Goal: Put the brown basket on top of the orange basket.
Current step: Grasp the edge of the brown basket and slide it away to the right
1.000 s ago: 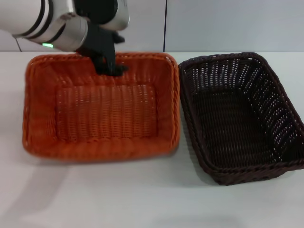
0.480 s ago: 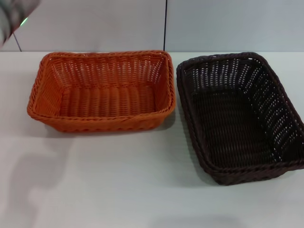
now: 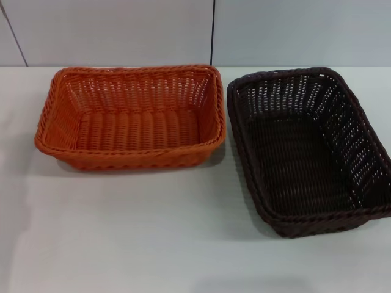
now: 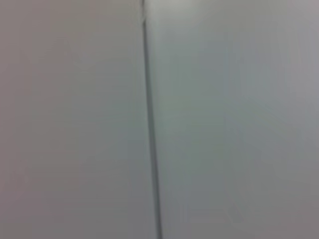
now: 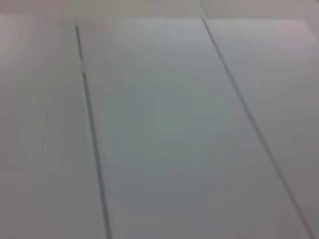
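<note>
Bare tabletop (image 3: 183,256) in front. Brown basket (image 3: 308,149) on the right, orange basket (image 3: 131,116) on the left, rims nearly touching, both empty. Neither tool in view, so their state can't be told. Suggest gripping the brown basket's braided rim, lifting clear, aligning rims, lowering level. No labels or writing visible.

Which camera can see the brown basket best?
The head view: the whole brown basket sits on the table beside the orange basket. Both wrist views show only plain pale panels with dark seams, no basket at all.
</note>
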